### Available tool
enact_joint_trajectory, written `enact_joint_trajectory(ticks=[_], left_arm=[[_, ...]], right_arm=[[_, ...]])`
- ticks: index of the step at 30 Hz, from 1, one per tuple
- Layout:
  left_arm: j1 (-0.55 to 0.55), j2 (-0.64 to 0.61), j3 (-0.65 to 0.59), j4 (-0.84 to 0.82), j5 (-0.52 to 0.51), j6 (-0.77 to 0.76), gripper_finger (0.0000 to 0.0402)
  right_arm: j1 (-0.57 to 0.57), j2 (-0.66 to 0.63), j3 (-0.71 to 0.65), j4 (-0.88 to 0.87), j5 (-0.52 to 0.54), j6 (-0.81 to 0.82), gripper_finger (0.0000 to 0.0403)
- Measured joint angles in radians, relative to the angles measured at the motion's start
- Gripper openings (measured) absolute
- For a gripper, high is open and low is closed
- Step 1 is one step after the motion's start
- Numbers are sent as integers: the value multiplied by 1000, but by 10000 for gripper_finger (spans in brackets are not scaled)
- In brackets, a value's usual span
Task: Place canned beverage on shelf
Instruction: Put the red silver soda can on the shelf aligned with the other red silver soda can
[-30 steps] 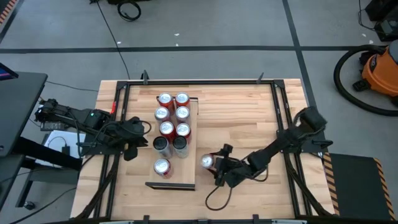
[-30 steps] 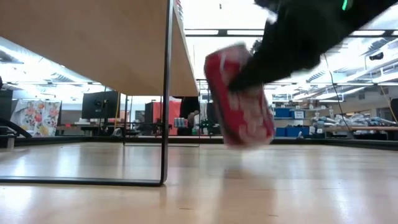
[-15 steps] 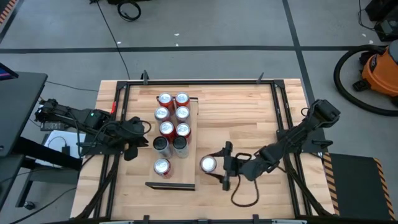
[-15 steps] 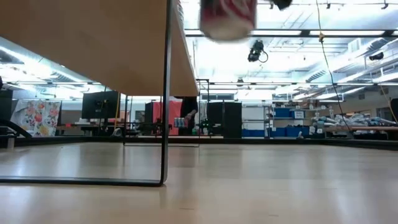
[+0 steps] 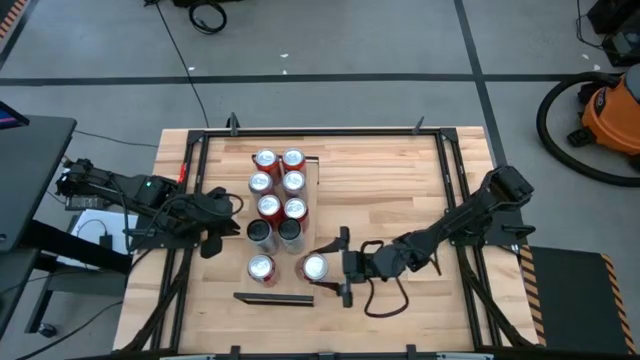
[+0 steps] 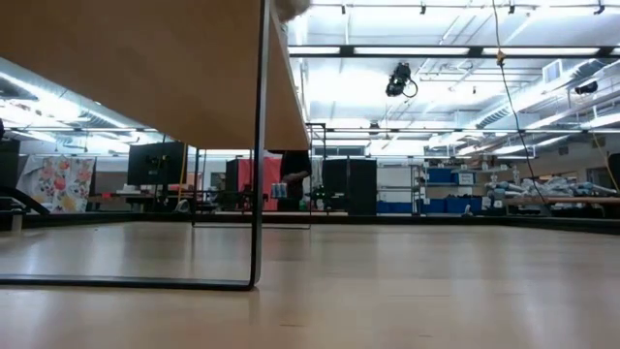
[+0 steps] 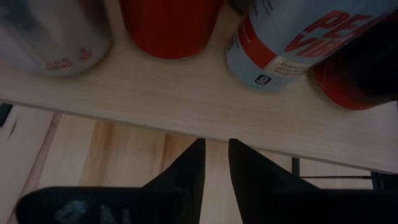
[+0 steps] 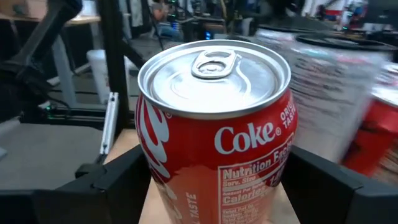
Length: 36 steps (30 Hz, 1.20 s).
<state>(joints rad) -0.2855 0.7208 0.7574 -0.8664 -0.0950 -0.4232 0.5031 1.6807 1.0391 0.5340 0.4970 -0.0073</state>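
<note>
Over the shelf point(image 5: 305, 215) edge, right-held can point(image 5: 314, 267) has arrived.

An orange shop vacuum point(image 5: 612, 112) with a black hose point(image 5: 556, 128) stands on the grey floor off the table's far right corner. A coil of black cable point(image 5: 208, 16) lies on the floor beyond the table. The butcher-block tabletop point(image 5: 390, 190) carries a black metal frame point(image 5: 330, 131) round its edges. Across the room at table level: a dark monitor point(image 6: 158, 163), a flowered poster point(image 6: 58, 183), blue bins point(image 6: 446, 175) on shelving, and a camera point(image 6: 399, 79) hanging from the ceiling.
</note>
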Motion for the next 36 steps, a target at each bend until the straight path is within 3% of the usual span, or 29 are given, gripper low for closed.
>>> enact_joint_trajectory(ticks=[11, 25, 36], left_arm=[[0, 7, 0, -1, -2, 0, 79], [0, 8, 0, -2, -2, 0, 79], [0, 8, 0, -1, -2, 0, 79]], right_arm=[[-48, 81, 136, -91, -64, 16, 323], [-76, 102, 138, -132, -164, 88, 323], [-88, 99, 139, -129, -184, 117, 359]])
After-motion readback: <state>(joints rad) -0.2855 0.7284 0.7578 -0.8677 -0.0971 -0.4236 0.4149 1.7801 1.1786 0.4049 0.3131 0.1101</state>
